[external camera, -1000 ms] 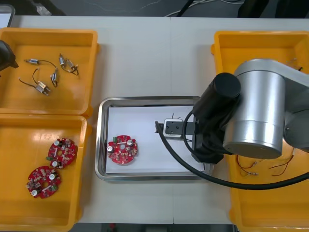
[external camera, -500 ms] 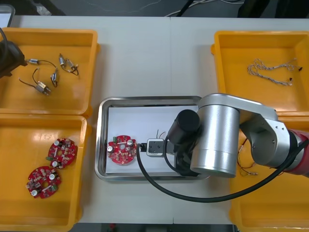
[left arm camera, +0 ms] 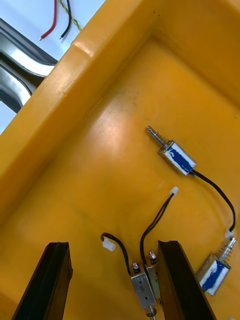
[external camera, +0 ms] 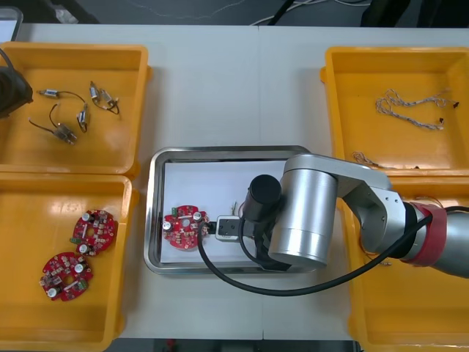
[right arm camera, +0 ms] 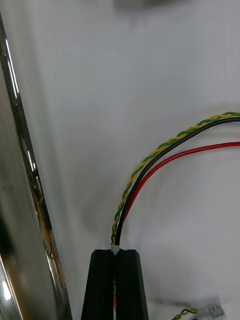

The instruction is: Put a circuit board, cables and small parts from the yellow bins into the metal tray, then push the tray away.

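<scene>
A: Status on right gripper (right arm camera: 115,252)?
B: Got its fingers (right arm camera: 102,280) clenched on the red and yellow cable (right arm camera: 128,197), low over the white inside of the metal tray (external camera: 155,213), lower centre of the front view. Parked just beside the circuit board (external camera: 185,226) already lying in there.
A: Step?
B: Looks like cable drop-off. Next: need to let go, then lift straight up to avoid dragging strands out or snagging the board.
A: Left gripper (left arm camera: 112,244)?
B: Hovering with fingers spread, gripping nothing, over small metal parts (left arm camera: 177,156) in the yellow bin (external camera: 73,51), upper left of the front view. Probably lining up the next pick. Leaving the tray push for last.
</scene>
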